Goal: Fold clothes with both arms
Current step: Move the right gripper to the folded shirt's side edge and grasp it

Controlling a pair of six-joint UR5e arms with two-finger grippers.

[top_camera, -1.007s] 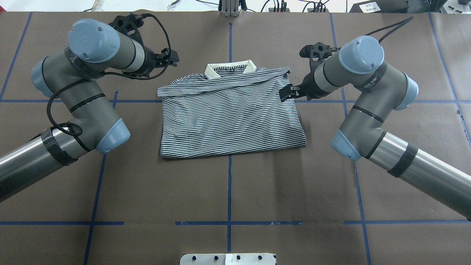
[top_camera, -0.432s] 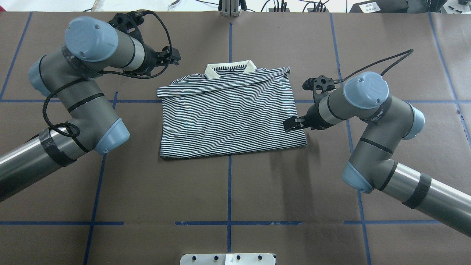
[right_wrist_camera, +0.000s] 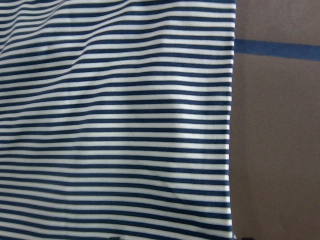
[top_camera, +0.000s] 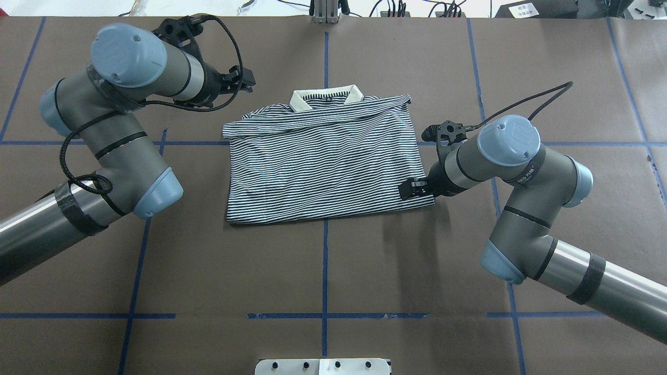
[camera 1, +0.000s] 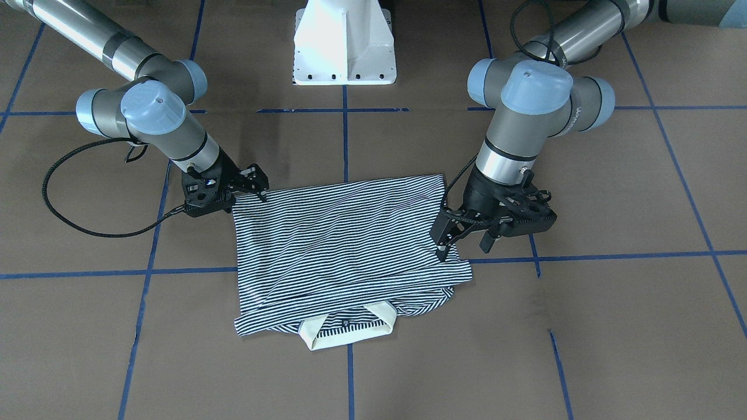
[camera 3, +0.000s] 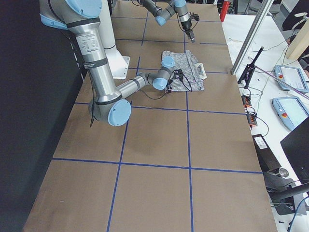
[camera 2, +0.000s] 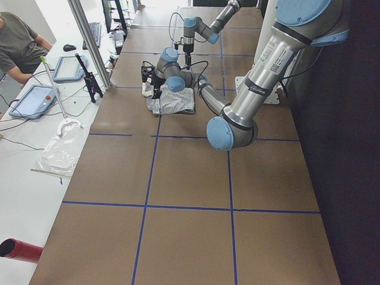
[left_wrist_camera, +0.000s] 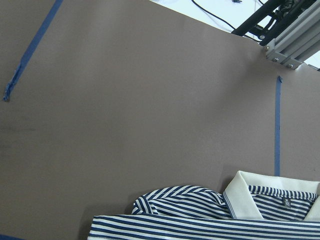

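Note:
The striped polo shirt (top_camera: pixel 323 166) lies folded flat at the table's middle, its cream collar (top_camera: pixel 326 97) on the far side. In the front view the shirt (camera 1: pixel 344 245) has its collar (camera 1: pixel 344 332) nearest the camera. My right gripper (top_camera: pixel 409 189) hovers open over the shirt's near right hem corner, also seen in the front view (camera 1: pixel 257 185). Stripes (right_wrist_camera: pixel 115 125) and the shirt's edge fill the right wrist view. My left gripper (top_camera: pixel 245 82) hangs open above the table past the far left shoulder, holding nothing (camera 1: pixel 464 245). Its wrist view shows the collar (left_wrist_camera: pixel 250 195).
Brown table covering with blue tape grid lines (top_camera: pixel 325 260). The white pedestal base (camera 1: pixel 344 46) stands on the robot's side. A metal post (top_camera: pixel 325 13) rises at the far edge. A side bench holds tablets (camera 2: pixel 35 98), with a person (camera 2: pixel 18 41) seated there.
My right gripper has travelled from the shirt's far right shoulder along the right edge to the near hem corner. The left arm has barely shifted. The shirt lies unchanged.

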